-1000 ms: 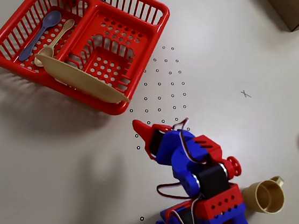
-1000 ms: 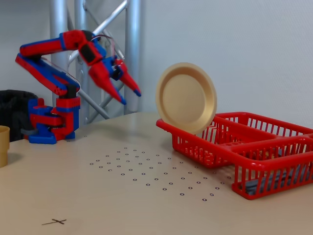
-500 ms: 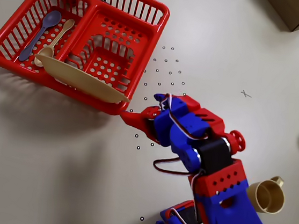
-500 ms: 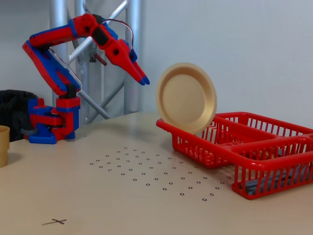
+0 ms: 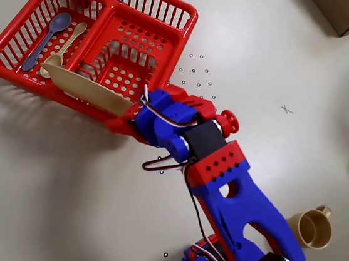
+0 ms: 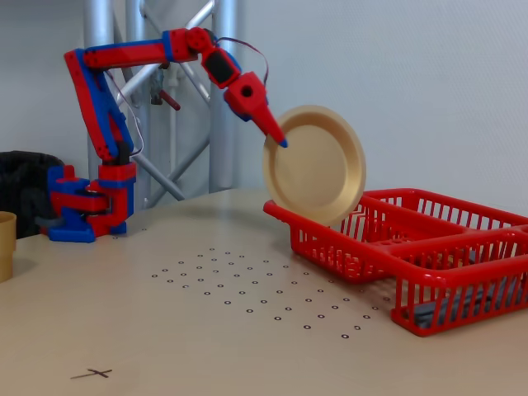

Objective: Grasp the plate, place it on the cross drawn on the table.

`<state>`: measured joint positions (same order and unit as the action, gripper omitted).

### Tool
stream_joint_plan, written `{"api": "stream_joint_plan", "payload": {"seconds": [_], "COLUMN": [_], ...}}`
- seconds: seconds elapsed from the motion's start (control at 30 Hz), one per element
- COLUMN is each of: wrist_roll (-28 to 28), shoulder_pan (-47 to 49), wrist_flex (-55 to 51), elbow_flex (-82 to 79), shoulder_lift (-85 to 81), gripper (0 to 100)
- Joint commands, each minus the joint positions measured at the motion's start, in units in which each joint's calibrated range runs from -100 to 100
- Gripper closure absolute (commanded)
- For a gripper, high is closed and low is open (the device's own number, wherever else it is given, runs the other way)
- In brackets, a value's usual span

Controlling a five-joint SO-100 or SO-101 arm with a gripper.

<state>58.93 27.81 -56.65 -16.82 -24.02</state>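
Beige-yellow round plastic plate (image 6: 315, 165) stands on edge, leaning in the near side of the red slotted plastic dish rack (image 6: 412, 252); in the overhead view it shows only as a thin sliver (image 5: 91, 89) along the rack's lower wall. Over the last second the red-and-blue arm has swung from above the dotted area of the pale beige desk (image 5: 62, 174) toward the rack. Its fingers (image 6: 276, 132) now sit at the plate's upper left rim in the fixed view, touching or just beside it (contact cannot be confirmed).

Finger state: part open.

Judgement: the approach phase is nearly complete and the grasp is not yet made. The plate has not moved. The small dark pen-drawn cross (image 5: 286, 109) lies well apart from the rack, beyond the dot grid, so the whole carry remains.
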Motion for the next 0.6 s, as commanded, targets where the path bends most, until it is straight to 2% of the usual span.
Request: {"api": "stream_joint_plan", "payload": {"seconds": [0.0,0.33,0.57], "wrist_roll": [1.0,0.9,1.9], "shoulder_pan": [1.0,3.1,4.3], "wrist_flex": [2.8,5.7,5.7], "elbow_flex": [5.4,9.4,6.2], "shoulder_lift": [0.6,5.8,3.6], "gripper": [69,75,84]}}
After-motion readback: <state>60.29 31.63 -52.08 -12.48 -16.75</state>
